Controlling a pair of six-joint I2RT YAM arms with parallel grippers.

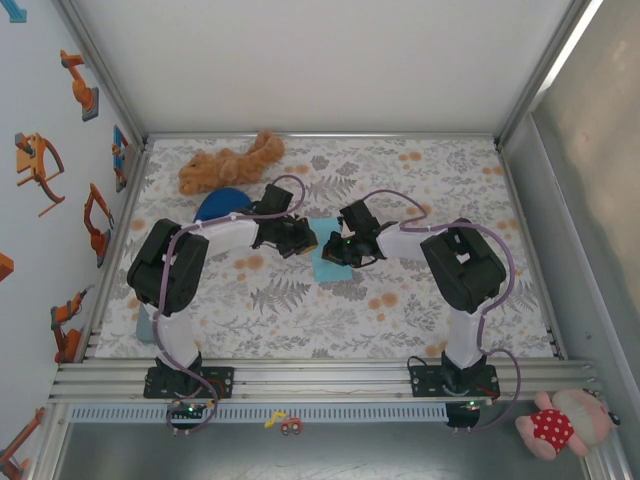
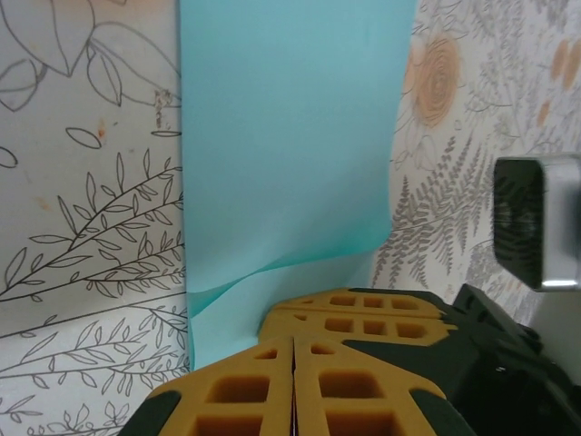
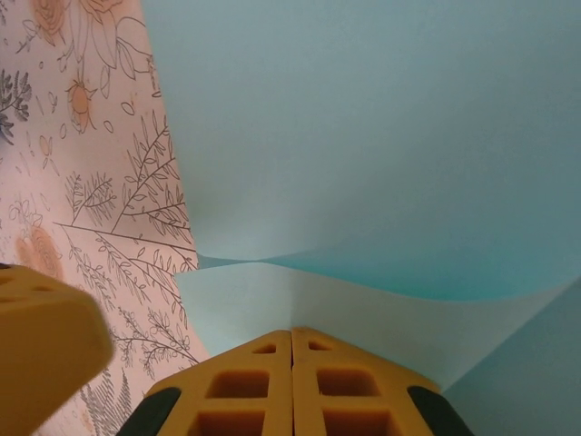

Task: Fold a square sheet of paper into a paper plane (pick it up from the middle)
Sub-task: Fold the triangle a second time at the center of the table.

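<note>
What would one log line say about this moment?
left end effector: shut on nothing, above paper | right end effector: shut on paper edge | paper: edges lifted, no plane yet

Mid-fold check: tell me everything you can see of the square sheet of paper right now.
The square sheet of paper is thin, plain, matte, light cyan-blue. It lies mid-table on the floral cloth, mostly flat but buckled into a raised ridge where the right gripper meets it. Only the right gripper, jaws shut, appears to pinch the ridge. No sharp crease shows.
</note>
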